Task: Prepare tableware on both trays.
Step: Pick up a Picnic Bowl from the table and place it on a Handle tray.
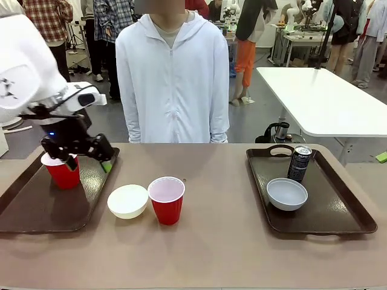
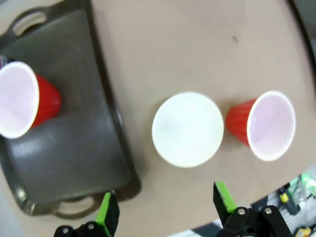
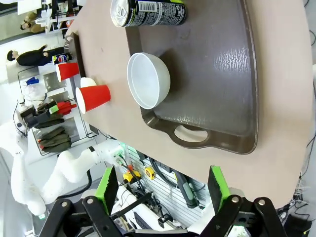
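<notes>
Left gripper (image 2: 163,193) fingers (image 2: 105,212) spread wide, empty; cream bowl (image 2: 187,129) sits ahead between them on the desk (image 2: 197,49), just beside left tray (image 2: 74,148). Right gripper (image 3: 163,183), also wide, is well apart.

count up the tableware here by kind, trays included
trays: 2, left tray and right tray
red cups: 2, cup on the left tray and cup off the trays
bowls: 2, cream-white bowl and pale grey bowl
drink cans: 2, can on the right tray and can near the left tray's cup
total: 8
</notes>
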`<state>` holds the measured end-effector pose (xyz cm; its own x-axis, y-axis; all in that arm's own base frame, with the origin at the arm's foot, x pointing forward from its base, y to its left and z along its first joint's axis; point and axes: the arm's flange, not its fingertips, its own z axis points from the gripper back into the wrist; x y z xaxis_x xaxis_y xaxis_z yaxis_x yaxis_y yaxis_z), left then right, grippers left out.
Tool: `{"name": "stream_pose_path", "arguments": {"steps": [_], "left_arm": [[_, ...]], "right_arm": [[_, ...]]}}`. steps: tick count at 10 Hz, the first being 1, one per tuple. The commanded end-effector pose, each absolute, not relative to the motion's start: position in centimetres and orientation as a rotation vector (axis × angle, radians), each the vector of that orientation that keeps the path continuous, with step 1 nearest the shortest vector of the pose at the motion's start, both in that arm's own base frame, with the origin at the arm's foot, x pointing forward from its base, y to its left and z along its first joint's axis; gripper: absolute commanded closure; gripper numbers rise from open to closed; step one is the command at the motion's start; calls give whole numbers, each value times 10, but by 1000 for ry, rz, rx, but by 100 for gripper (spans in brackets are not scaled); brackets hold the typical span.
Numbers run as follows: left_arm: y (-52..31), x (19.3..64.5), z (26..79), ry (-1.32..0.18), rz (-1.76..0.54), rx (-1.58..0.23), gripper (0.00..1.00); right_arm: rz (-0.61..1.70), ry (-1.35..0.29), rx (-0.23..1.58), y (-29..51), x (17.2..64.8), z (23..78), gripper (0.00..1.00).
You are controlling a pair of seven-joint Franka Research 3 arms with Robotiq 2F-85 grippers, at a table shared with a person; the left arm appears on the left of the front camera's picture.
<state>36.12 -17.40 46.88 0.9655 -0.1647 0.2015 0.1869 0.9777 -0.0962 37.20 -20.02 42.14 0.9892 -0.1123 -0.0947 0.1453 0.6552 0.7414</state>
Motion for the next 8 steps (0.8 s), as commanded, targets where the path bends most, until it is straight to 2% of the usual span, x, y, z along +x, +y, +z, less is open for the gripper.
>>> {"name": "stream_pose_path", "arguments": {"steps": [1,3,8], "left_arm": [[-189,387,455,-224,-129,-104,0],[-189,408,436,-190,-128,-113,0],[-183,423,370,-117,-188,-32,0]], "right_arm": [[-144,39,846,-200,372,422,5],[-144,39,846,-200,372,422,5],[-144,39,846,-200,372,422,5]]}}
